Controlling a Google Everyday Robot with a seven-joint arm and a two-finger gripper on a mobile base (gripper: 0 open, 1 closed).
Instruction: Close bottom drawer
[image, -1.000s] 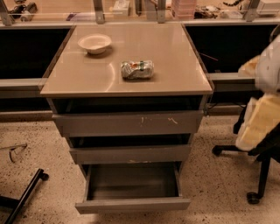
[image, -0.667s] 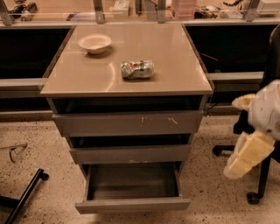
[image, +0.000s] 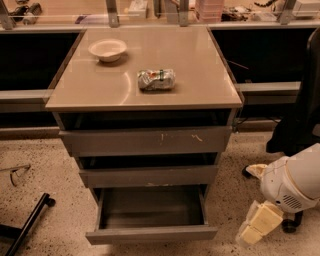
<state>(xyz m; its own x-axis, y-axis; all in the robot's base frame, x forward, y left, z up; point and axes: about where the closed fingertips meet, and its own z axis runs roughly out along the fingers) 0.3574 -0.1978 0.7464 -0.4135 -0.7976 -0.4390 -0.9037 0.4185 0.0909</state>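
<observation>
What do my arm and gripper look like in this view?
The arm is a glossy white, rounded housing with a small dotted vent patch. The gripper, low to the right of the open bottom drawer, is pale cream-yellow and blocky. No cables or markings show.

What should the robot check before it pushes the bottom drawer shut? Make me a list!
1. The bottom drawer needs closing: ok, it is pulled out.
2. Nothing sticks up above the drawer's walls: ok, nothing seen.
3. The gripper is in front of the drawer's front panel: not ok, it hangs low to the right of the cabinet.
4. The gripper touches the drawer: not ok, they are apart.
5. The bowl and the crumpled packet sit back from the cabinet top's front edge: ok.
6. The black bar on the floor is out of the way: ok, it lies left of the drawer.
</observation>
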